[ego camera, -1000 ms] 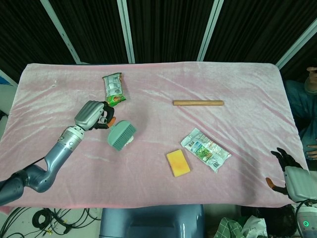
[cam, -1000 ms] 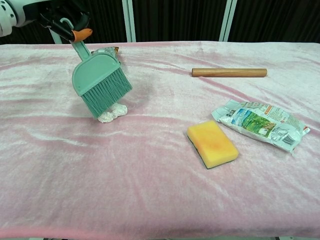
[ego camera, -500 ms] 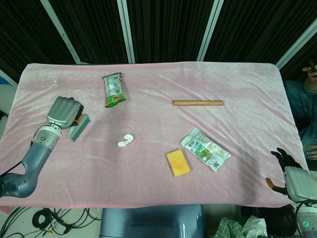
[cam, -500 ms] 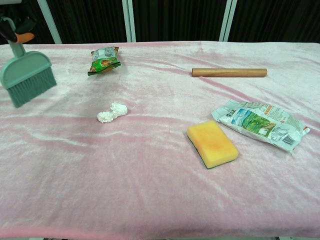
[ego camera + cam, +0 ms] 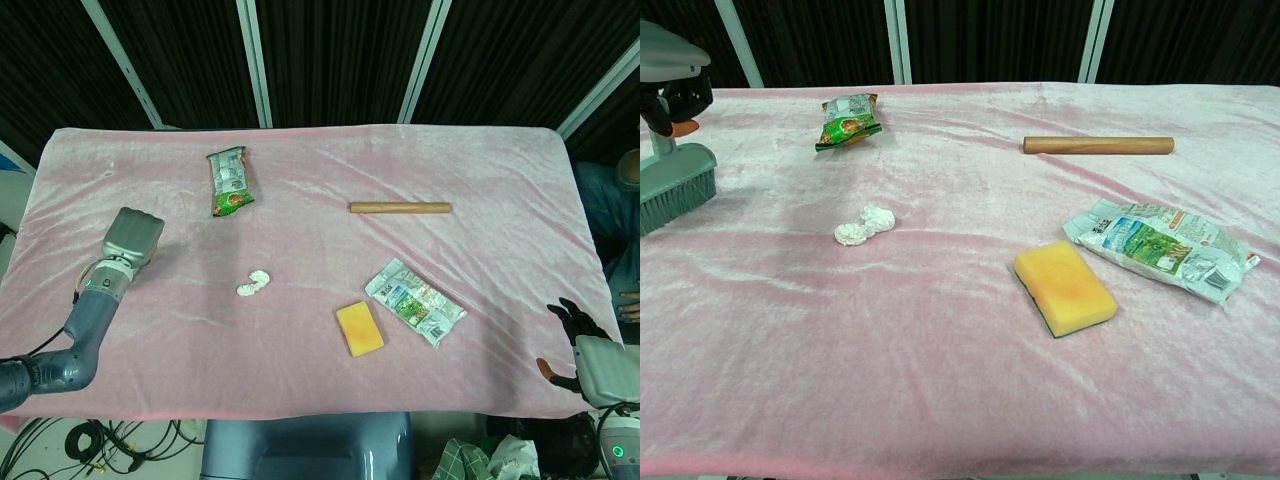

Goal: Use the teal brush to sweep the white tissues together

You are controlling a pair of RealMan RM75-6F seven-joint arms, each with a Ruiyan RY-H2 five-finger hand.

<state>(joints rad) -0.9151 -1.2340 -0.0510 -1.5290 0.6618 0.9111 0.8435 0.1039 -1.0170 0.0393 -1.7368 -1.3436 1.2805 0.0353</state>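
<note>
While left hand [image 5: 132, 236] grips brush [image 5: 676, 187], tissues [image 5: 864, 224] together

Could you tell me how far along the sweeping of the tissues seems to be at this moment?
Done: the white tissues lie bunched in one small clump on the pink cloth. In hand: the left hand holds the teal brush far to their left, clear of them. Left: seemingly nothing but parking the brush.

I'm working in a staged lab booth: black curtains [image 5: 330, 60] hung between white frame poles [image 5: 255, 60], pink velvet cloth [image 5: 480, 160] draped over the table, loose cables [image 5: 95, 440] on the floor below.
</note>
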